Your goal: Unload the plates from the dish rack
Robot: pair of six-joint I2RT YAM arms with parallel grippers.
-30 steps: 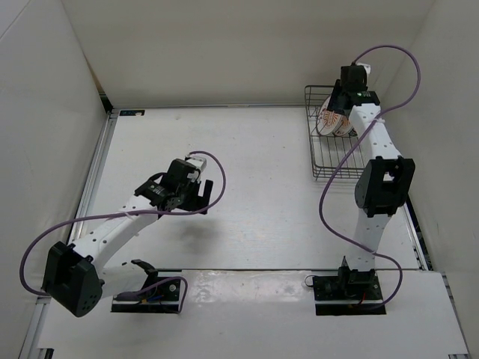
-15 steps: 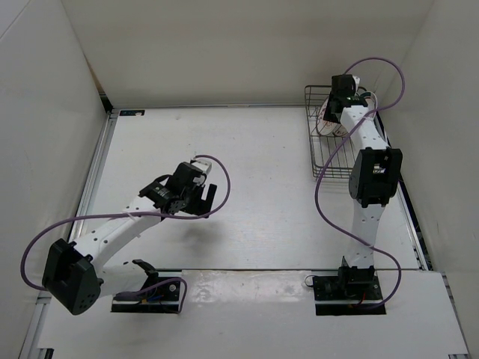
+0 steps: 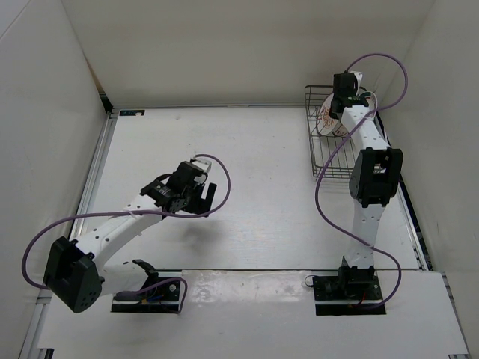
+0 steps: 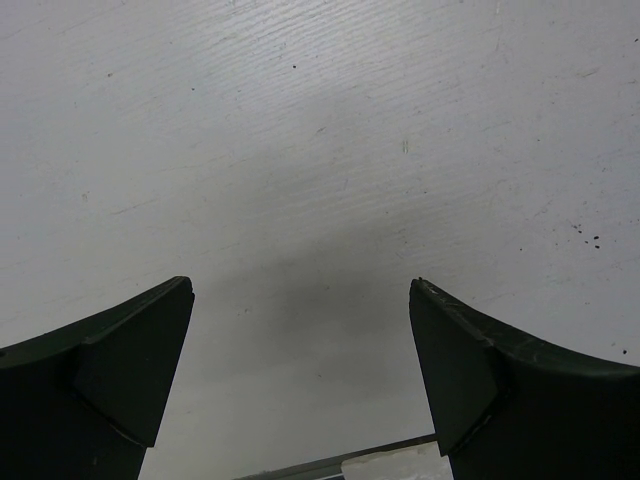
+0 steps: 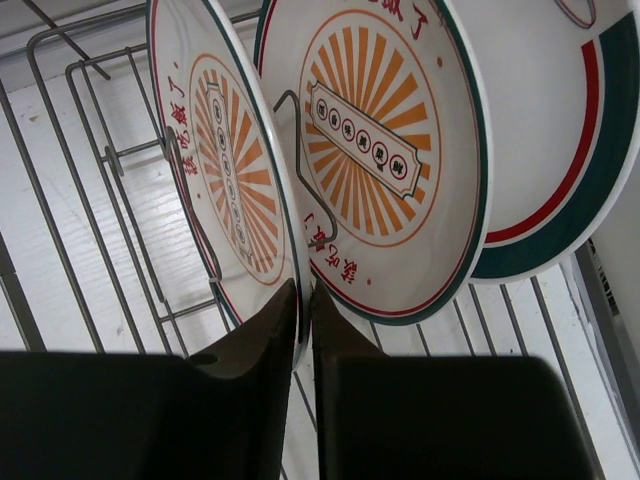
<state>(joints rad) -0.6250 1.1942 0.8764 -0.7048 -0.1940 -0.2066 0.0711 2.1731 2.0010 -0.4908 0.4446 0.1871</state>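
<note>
In the right wrist view, three white plates stand on edge in the grey wire dish rack (image 5: 62,205). The left plate (image 5: 225,170) and the middle plate (image 5: 385,150) carry orange sunburst centres. The right plate (image 5: 555,110) has a green band and a red line. My right gripper (image 5: 303,290) is shut on the lower rim of the left plate, one finger on each face. From above, the plates (image 3: 329,121) show in the rack (image 3: 323,163) under the right gripper (image 3: 338,105). My left gripper (image 3: 200,196) hangs open over the bare table (image 4: 320,150), holding nothing.
The rack sits at the back right, close to the right wall and the back wall. A raised white board (image 3: 247,299) runs along the near edge over the arm bases. Purple cables loop from both arms.
The right gripper's jaws have come together on the left plate's rim, after the arm reached further into the rack. The left arm has barely shifted.
</note>
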